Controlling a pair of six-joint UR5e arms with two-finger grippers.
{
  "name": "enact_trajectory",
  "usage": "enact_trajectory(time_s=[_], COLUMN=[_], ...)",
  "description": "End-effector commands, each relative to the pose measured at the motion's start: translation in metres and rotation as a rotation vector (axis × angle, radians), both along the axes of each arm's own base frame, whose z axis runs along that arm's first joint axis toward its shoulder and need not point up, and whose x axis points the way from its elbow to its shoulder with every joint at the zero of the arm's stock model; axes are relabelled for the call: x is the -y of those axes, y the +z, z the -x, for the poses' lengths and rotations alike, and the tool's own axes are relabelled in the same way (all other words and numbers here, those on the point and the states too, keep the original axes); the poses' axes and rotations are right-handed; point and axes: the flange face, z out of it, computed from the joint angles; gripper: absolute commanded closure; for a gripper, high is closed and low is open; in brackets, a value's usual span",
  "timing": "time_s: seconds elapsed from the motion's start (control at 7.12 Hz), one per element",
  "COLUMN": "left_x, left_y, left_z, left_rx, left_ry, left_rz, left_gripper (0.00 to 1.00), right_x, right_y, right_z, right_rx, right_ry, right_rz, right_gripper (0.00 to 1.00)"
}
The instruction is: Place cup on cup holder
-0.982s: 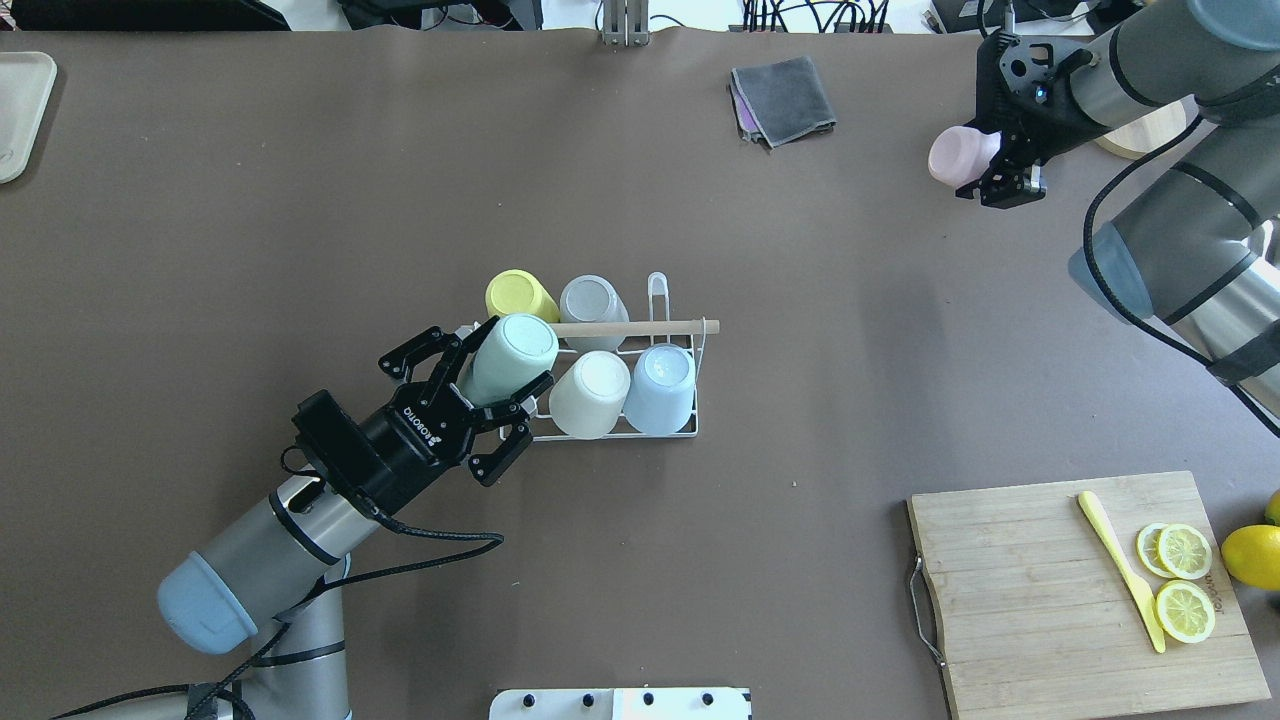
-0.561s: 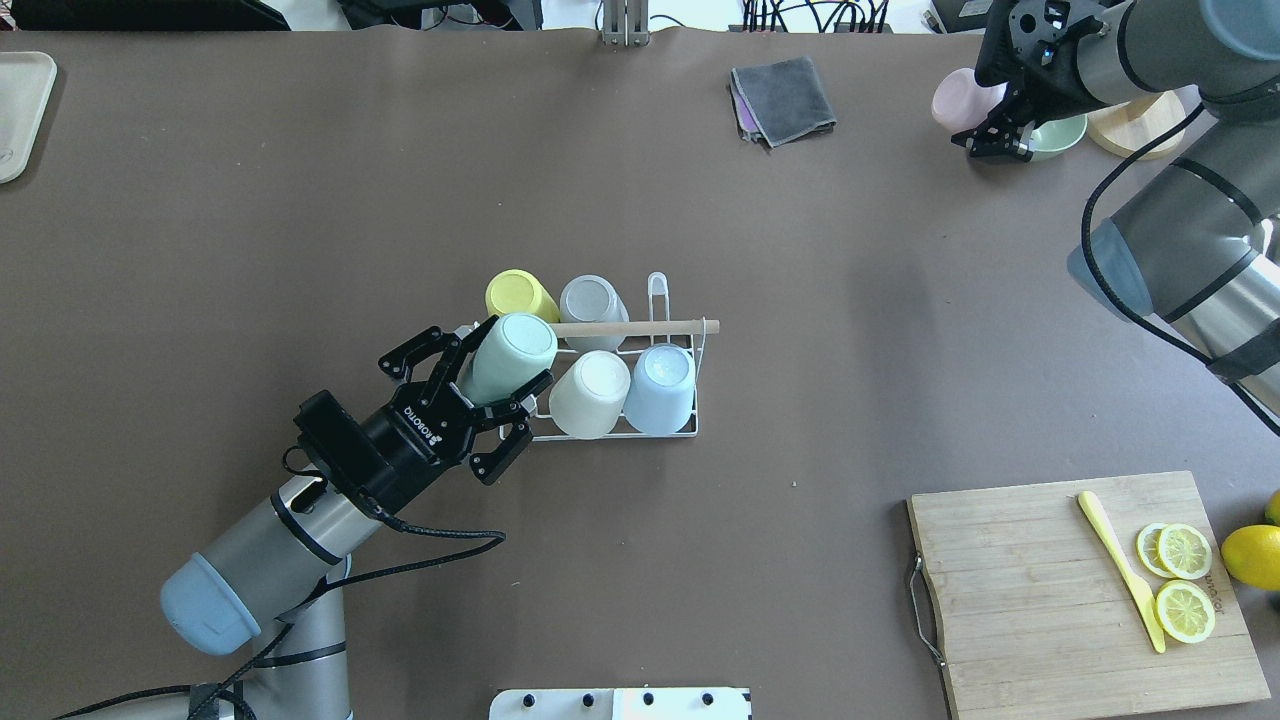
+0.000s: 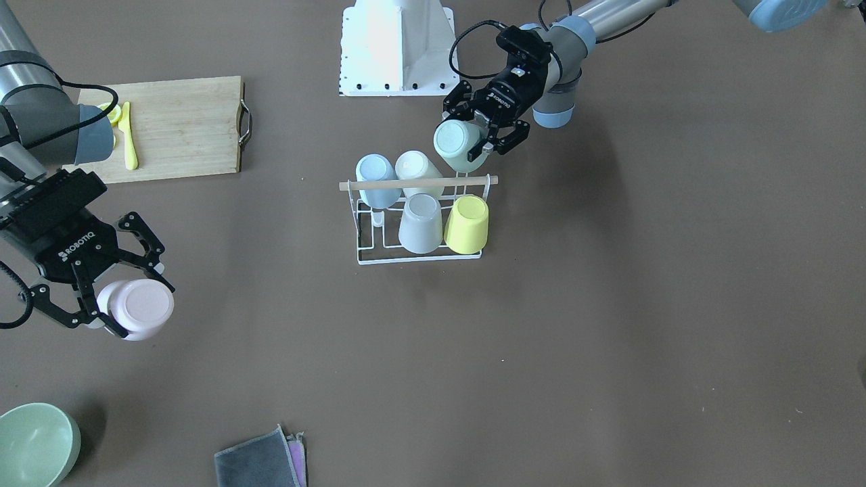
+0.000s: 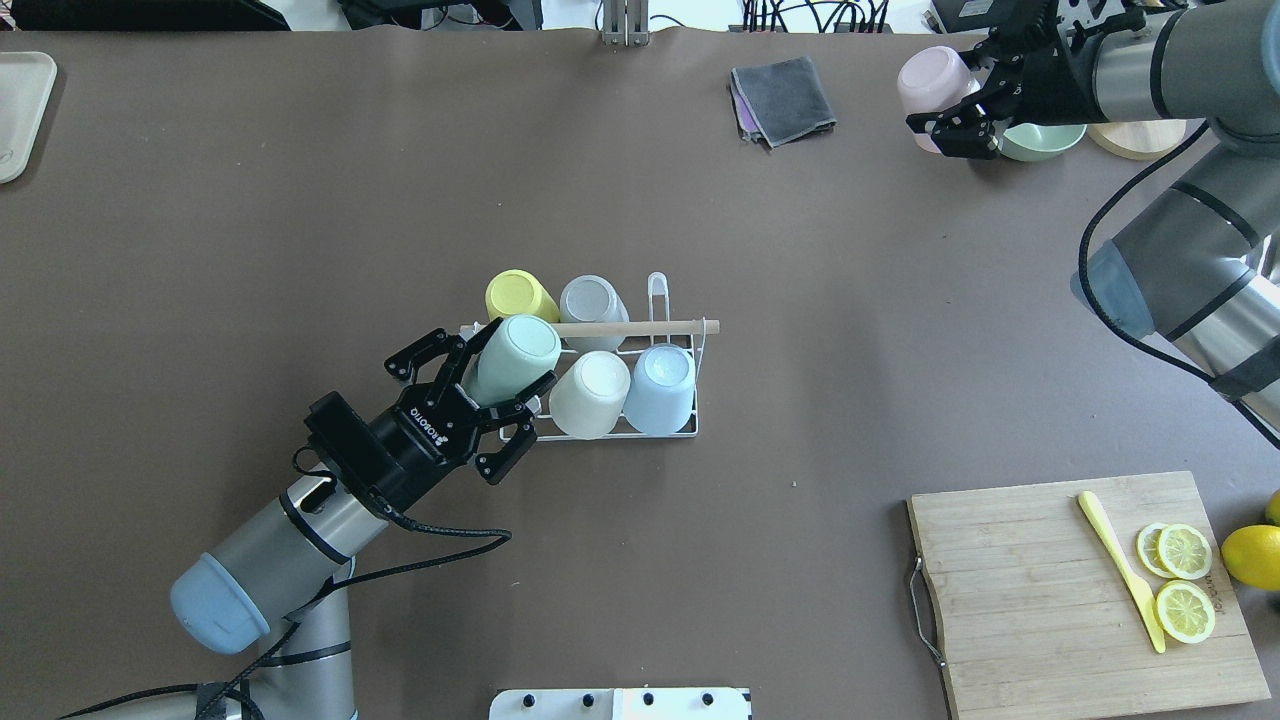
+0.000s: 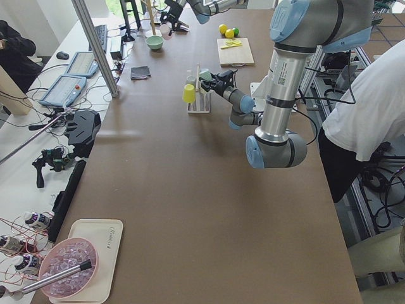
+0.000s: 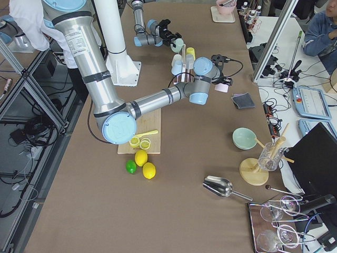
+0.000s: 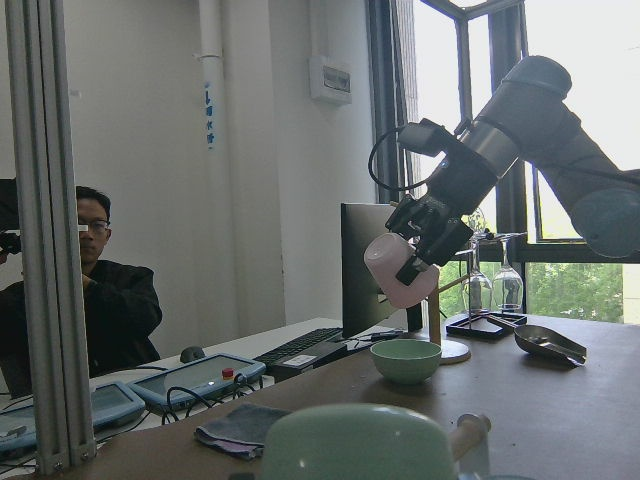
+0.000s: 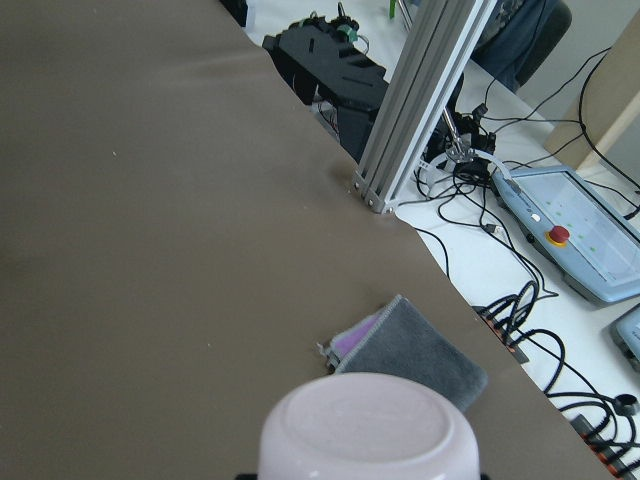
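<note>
The white wire cup holder [image 4: 668, 432] with a wooden rod [image 4: 640, 327] stands mid-table and also shows in the front view [image 3: 419, 258]. It carries a yellow cup [image 4: 515, 293], a grey cup [image 4: 592, 298], a cream cup [image 4: 590, 392] and a light blue cup [image 4: 662, 385]. My left gripper [image 4: 508, 366] is shut on a mint green cup [image 4: 515, 355], tilted over the holder's left end [image 3: 460, 145]. My right gripper [image 4: 945, 95] is shut on a pink cup [image 4: 922, 82] above the far right of the table [image 3: 139, 308]; its base shows at the bottom of the right wrist view [image 8: 365, 430].
A grey cloth [image 4: 783, 98] lies at the far edge. A green bowl [image 4: 1040, 140] sits beside the right gripper. A wooden cutting board [image 4: 1040, 600] with lemon slices and a yellow knife is at the near right. A tray [image 4: 20, 110] is at the far left.
My right gripper has carried the pink cup farther away and to the left, uncovering the green bowl. My left gripper and the mint cup have shifted only slightly.
</note>
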Motion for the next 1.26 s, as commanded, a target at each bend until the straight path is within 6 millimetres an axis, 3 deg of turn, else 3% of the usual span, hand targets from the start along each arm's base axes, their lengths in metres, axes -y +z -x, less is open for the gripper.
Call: enact_trajectory(time_s=[0.0,0.42,0.56,0.7,1.12], left_x=[0.001,0.002,0.002,0.003,0.001], left_y=[0.007,0.011,0.012,0.016,0.017], left_z=[-0.003,-0.005,-0.006,-0.007,-0.001], left_rx=[0.012,0.018,0.022,0.022,-0.018], left_ry=[-0.001,-0.003,-0.003,-0.003,-0.001], left_rz=[0.004,0.005,0.006,0.006,-0.004], left_gripper=[1.00,1.00,0.37,0.03,0.02], right_x=[-0.013,-0.025,-0.017,-0.010,-0.044], right_y=[-0.027,-0.085,-0.083,-0.068,-0.078], right_z=[0.020,0.070,0.089,0.097,0.154], right_rx=[0.176,0.370,0.461,0.505,0.622], right_ry=[-0.039,-0.061,-0.077,-0.084,-0.121], right_rz=[-0.013,-0.027,-0.056,-0.098,-0.166], right_gripper=[1.00,1.00,1.00,1.00,1.00])
